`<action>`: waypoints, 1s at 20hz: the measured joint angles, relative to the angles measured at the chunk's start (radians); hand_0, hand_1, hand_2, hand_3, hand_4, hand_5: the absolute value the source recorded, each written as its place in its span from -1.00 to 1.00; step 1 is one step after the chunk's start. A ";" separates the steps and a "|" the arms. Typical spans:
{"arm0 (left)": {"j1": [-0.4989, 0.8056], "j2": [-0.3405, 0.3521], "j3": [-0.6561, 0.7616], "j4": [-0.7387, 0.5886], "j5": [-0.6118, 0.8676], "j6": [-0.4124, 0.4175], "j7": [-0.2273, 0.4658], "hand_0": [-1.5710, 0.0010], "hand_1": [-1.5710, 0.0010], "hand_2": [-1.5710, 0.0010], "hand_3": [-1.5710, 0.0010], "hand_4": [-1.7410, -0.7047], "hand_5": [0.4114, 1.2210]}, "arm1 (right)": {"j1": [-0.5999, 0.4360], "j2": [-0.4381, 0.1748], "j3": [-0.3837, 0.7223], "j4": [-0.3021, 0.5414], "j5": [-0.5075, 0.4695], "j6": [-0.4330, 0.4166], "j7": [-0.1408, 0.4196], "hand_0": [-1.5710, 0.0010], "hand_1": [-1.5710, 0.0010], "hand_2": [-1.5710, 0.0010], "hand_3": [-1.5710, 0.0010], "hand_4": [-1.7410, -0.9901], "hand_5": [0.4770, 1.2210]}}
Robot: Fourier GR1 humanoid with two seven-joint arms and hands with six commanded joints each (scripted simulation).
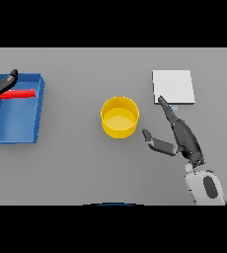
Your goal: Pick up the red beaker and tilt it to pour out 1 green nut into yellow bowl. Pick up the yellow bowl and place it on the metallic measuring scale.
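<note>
A yellow bowl [119,117] stands upright at the table's middle. Nothing lies inside it. The metallic measuring scale [172,86], a flat pale square, lies to the bowl's right and farther back. My right hand [182,136] rests open between them, fingers straight and pointing at the scale's near corner, thumb spread toward the bowl but apart from it. At the far left, my left hand [1,83] is over the blue tray, fingers open by the red beaker [17,93], which lies tilted on its side.
A blue tray [22,126] sits at the left edge of the table, under the red beaker.
</note>
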 measured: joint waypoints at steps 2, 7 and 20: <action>0.001 -0.005 0.003 -0.003 0.006 0.001 -0.011 0.98 0.98 0.99 0.98 0.82 -0.35 | -0.050 -0.070 0.043 0.017 0.107 0.025 0.030 1.00 1.00 1.00 1.00 0.63 -0.57; 0.020 -0.024 -0.007 -0.043 0.013 0.000 0.020 0.99 0.99 1.00 0.99 0.79 -0.32 | -0.234 -0.184 0.166 0.087 0.299 0.125 0.030 1.00 1.00 1.00 1.00 0.57 -0.58; 0.016 -0.009 0.009 -0.032 0.025 -0.021 0.018 1.00 1.00 1.00 1.00 0.80 -0.30 | -0.559 -0.197 0.401 0.386 0.482 0.310 -0.121 1.00 1.00 1.00 1.00 0.55 -0.51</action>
